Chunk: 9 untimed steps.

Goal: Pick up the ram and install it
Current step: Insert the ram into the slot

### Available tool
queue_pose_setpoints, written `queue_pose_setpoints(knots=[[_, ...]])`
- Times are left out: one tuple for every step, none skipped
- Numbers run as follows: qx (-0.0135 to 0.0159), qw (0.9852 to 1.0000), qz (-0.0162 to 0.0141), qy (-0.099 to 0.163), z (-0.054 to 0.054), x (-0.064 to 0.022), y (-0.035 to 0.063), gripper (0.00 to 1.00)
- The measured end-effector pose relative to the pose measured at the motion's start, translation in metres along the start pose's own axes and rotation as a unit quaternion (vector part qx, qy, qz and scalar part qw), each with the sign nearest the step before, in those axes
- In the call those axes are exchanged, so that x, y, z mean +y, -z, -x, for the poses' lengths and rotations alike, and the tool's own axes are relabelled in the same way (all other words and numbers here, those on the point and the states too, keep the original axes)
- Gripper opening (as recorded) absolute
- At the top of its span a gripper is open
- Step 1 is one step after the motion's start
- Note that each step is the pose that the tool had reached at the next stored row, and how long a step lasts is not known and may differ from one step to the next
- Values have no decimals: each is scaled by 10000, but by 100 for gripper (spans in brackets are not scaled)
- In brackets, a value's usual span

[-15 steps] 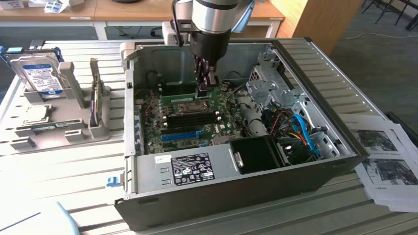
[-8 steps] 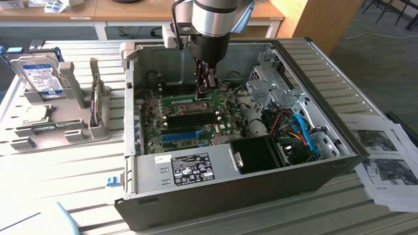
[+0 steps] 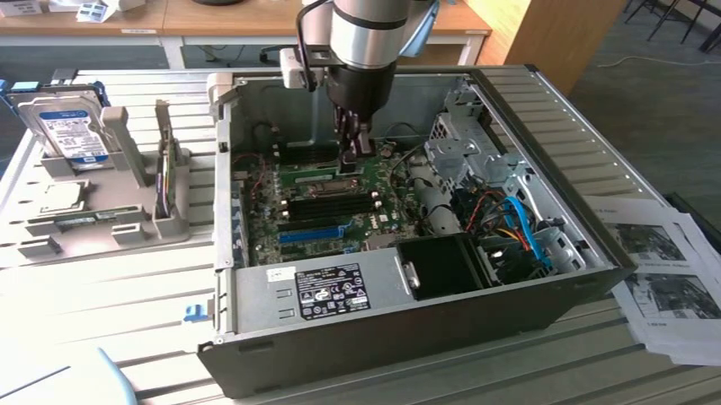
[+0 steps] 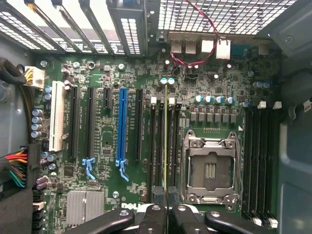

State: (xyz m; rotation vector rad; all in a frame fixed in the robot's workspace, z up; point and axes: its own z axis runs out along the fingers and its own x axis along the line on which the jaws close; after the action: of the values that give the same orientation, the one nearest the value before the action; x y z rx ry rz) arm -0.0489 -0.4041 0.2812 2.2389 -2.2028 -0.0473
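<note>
Wrist view: fingers (image 4: 155, 217) pinch the ram (image 4: 165, 136), seen edge-on over the black memory slots (image 4: 154, 141) beside the CPU socket (image 4: 208, 168). Best done, I judge, by keeping the stick parallel to one slot and pressing straight down, evenly.

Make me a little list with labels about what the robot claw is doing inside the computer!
claw: shut on the ram, down inside the open computer case
ram: thin green stick, edge-on in the wrist view, lined up along the black memory slots
pushed in yet: cannot tell
beside it: empty processor socket
blue slot: nothing in it
hard drive: outside the case, standing in a grey holder on the exterior view's left
</note>
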Motion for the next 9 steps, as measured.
queue_pose_setpoints(knots=[[0,10000,0,0,0,0,-8,11],[0,10000,0,0,0,0,-15,11],[0,10000,0,0,-1,0,-22,11],[0,10000,0,0,-1,-1,-29,11],[0,10000,0,-1,-1,-1,-36,11],[0,10000,0,0,-1,-1,-43,11],[0,10000,0,0,-1,-1,-50,11],[0,10000,0,-1,-1,-1,-57,11],[0,10000,0,-1,-1,-1,-63,11]])
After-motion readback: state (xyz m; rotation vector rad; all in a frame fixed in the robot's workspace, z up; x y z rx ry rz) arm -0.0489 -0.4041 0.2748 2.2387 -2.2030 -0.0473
